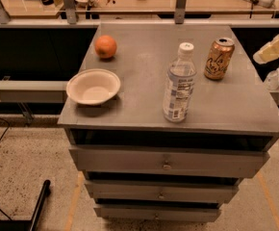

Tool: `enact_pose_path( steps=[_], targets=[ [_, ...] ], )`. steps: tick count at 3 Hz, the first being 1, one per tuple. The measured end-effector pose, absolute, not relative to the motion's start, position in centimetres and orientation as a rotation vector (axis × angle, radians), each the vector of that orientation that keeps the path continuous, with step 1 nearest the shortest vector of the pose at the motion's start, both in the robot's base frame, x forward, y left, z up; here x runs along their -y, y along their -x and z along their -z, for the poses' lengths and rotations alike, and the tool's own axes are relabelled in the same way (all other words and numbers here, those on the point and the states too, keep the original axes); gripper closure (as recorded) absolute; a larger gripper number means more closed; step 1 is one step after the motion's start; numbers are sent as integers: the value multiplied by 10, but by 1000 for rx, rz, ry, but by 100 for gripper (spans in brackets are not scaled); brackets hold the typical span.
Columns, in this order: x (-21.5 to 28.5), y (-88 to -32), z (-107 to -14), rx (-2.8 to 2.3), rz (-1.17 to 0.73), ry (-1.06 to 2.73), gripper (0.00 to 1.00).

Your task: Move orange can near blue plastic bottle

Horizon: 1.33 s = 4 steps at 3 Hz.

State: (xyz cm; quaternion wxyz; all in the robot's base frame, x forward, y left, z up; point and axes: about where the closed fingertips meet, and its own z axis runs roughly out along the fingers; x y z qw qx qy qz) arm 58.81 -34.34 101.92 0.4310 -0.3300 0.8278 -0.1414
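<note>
Orange can (219, 58) — pincer apart, far right

Orange can (219, 58), pale gripper (274, 77) far right

Shiny metal orange can (219, 58), clear plastic bottle (179, 85) (matt tabletop (144, 71)), pincer (274, 77) far right

Orange can (219, 58) upright on bench (144, 61), behind-right of blue plastic bottle (179, 83), apart. My pincer farther right of bottle, past bench edge.
</note>
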Motion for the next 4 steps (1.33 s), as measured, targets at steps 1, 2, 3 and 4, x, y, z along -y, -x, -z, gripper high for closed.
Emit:
enact_pose_path(
  steps=[1, 2, 3, 4],
  targets=[
    [343, -588, -1019, -2065, 353, 823, 0],
    [322, -595, -1019, -2021, 245, 798, 0],
    [261, -619, -1014, -1925, -8, 748, 0],
    [234, -634, -1007, -1884, -82, 709, 0]
  ],
)
